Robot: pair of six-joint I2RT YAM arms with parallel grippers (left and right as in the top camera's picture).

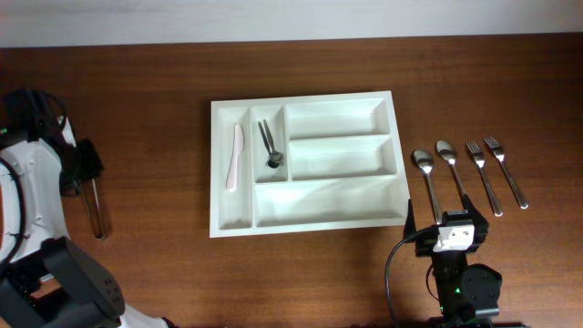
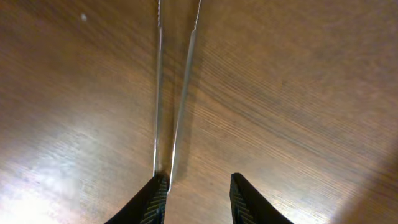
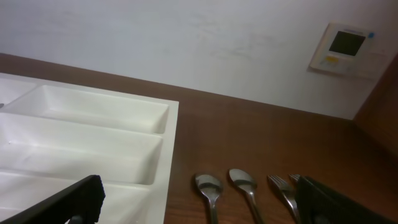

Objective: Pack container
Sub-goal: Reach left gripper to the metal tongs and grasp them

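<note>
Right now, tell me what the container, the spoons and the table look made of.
Container: white plastic by the look, smooth moulded walls with a soft sheen.
Spoons: metal, probably steel, polished bowls catching bright glints.
Table: wood or wood-look laminate, visible grain; cannot tell which.

No text, number, brand or sign can be read in any view. The wall control panel [image 3: 342, 48], seen from the right wrist camera, has a dark screen and small markings beneath it. These are too small and blurred to make out.
</note>
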